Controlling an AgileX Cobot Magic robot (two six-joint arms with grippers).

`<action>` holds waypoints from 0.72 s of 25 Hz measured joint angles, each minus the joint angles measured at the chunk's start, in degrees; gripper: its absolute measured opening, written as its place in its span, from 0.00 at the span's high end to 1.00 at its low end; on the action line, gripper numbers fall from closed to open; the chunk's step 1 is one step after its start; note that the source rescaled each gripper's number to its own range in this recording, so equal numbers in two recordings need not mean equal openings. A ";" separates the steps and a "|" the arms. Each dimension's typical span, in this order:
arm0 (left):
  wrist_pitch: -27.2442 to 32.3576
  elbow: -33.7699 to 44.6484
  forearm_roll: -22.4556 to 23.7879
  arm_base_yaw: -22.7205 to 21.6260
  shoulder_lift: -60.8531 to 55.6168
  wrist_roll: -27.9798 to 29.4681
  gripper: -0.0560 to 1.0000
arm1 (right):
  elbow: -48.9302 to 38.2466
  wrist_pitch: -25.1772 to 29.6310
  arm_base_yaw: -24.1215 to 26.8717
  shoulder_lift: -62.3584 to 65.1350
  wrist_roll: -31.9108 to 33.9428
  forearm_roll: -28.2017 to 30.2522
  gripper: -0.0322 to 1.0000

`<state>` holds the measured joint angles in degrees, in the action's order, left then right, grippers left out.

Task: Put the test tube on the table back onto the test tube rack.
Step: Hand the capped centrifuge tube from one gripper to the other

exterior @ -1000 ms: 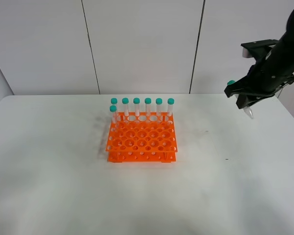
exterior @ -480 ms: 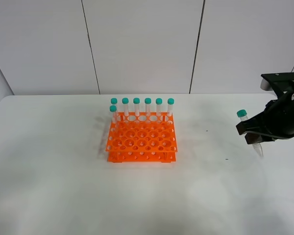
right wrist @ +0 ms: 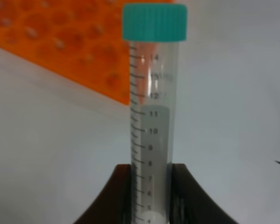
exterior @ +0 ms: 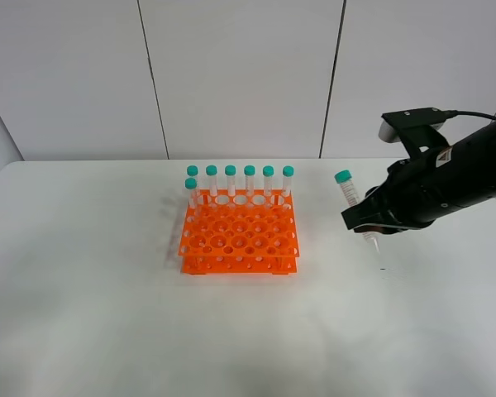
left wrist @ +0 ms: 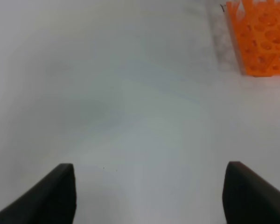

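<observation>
My right gripper (exterior: pixel 369 218) is shut on the test tube (exterior: pixel 348 193), a clear tube with a teal cap, held nearly upright above the white table (exterior: pixel 107 314), to the right of the orange test tube rack (exterior: pixel 239 236). In the right wrist view the tube (right wrist: pixel 151 112) stands between the two fingers (right wrist: pixel 114 196), with the rack (right wrist: pixel 60 42) behind it. Several teal-capped tubes (exterior: pixel 240 180) stand in the rack's back row and one in the row in front at the left. My left gripper (left wrist: pixel 149 191) is open over bare table, with the rack's corner (left wrist: pixel 261 37) far off.
A white panelled wall (exterior: pixel 240 74) rises behind the table. The right arm (exterior: pixel 446 182) reaches in from the right edge. A small dark speck (exterior: pixel 383 269) lies on the table below the held tube.
My right gripper has carried the tube leftward toward the rack; one second ago it was at the far right edge, higher up, and half a second ago lower at the right edge.
</observation>
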<state>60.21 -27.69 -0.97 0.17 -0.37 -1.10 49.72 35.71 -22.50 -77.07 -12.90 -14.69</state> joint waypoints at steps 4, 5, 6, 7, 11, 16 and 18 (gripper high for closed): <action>-0.73 -0.68 0.00 0.00 -0.02 0.06 0.01 | 0.00 -1.65 -4.93 0.00 -0.75 -1.84 0.94; -1.76 -1.24 0.00 0.00 -0.02 0.20 0.01 | 0.00 -2.21 -5.87 0.00 -1.59 -2.19 0.94; -2.76 -1.90 0.00 0.00 0.13 0.32 0.01 | 0.00 -2.50 -6.50 0.00 -2.56 -2.57 0.94; -3.46 -3.05 -0.07 0.00 0.94 0.39 0.01 | 0.00 -2.74 -6.95 0.00 -3.51 -3.50 0.94; -4.81 -9.78 -1.72 0.00 9.23 0.34 0.01 | 0.77 -2.78 -7.22 0.00 -10.14 -10.19 0.94; -7.39 -18.01 -8.19 0.00 23.91 -3.04 0.01 | 1.85 -2.84 -7.22 0.00 -24.56 -21.40 0.94; -10.05 -19.30 -12.57 0.00 30.38 -5.06 0.01 | 1.85 -2.56 -7.22 -0.30 -28.21 -24.11 0.94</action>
<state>50.16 -46.99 -13.54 0.17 30.01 -6.16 51.57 33.15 -29.72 -77.37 -41.11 -38.80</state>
